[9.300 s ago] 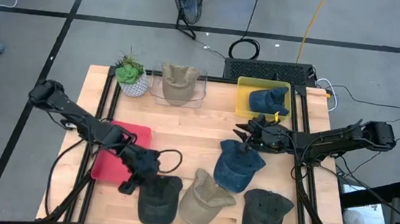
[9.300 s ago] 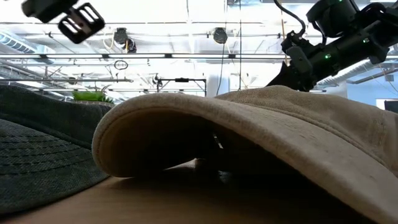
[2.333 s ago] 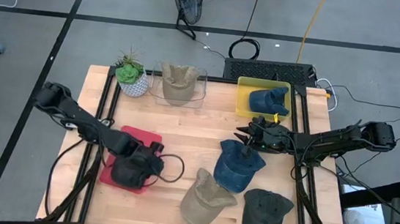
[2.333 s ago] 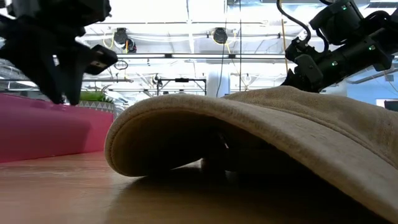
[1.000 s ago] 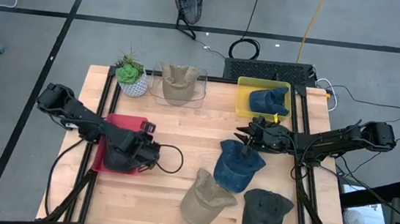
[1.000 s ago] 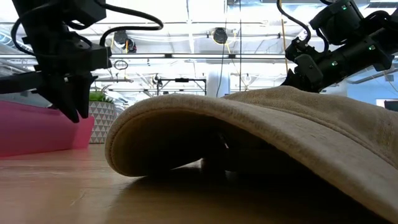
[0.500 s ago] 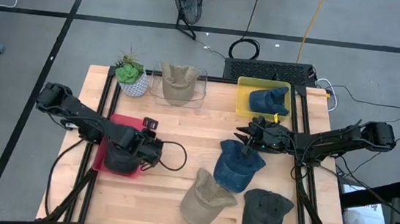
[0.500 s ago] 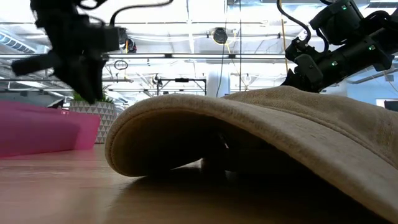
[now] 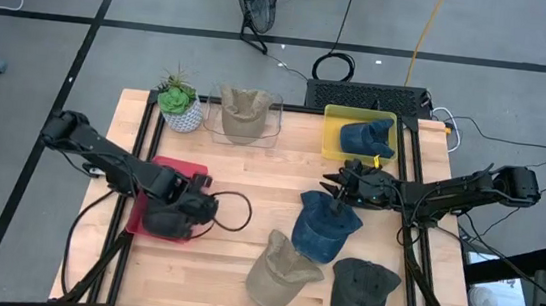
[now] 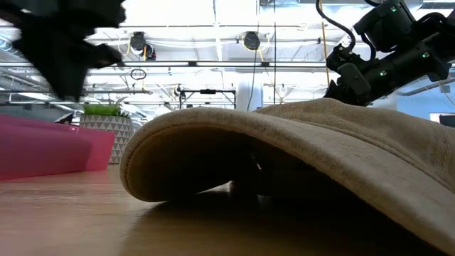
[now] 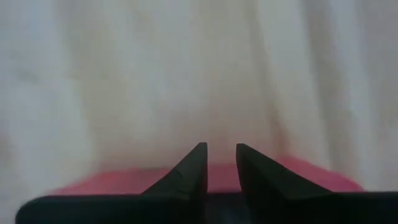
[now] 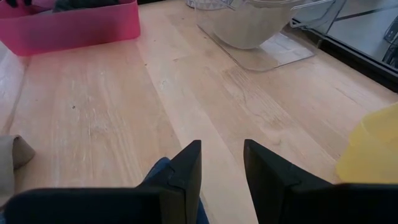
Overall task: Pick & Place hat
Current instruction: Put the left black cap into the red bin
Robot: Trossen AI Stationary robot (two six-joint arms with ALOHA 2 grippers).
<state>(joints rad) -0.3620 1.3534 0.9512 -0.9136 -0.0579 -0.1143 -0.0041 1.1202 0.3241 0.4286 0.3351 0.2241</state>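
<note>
A dark hat (image 9: pixel 161 221) lies in the red bin (image 9: pixel 176 170) at the table's left. My left gripper (image 9: pixel 185 209) is right over it; in the left wrist view (image 11: pixel 221 155) its fingers stand a narrow gap apart with the pink bin and the dark hat showing between them. In the low view it is a dark blur (image 10: pixel 57 50). My right gripper (image 9: pixel 338 191) hangs over the far edge of a blue hat (image 9: pixel 324 230), slightly open (image 12: pixel 222 152), with bare table between its fingertips. A tan hat (image 9: pixel 280 271) and another dark hat (image 9: pixel 362 294) lie near the front edge.
A clear bin with a tan hat (image 9: pixel 243 116), a yellow bin with a blue hat (image 9: pixel 360 134) and a potted plant (image 9: pixel 179 102) stand along the far edge. Bare wood lies in the middle of the table (image 9: pixel 260 187). The tan hat fills the low view (image 10: pixel 284 156).
My left gripper has kept over the red bin and shifted a little toward the table's far side; in the low view it has gone up and shows blurred. The dark hat stays in the bin. My right arm has kept still.
</note>
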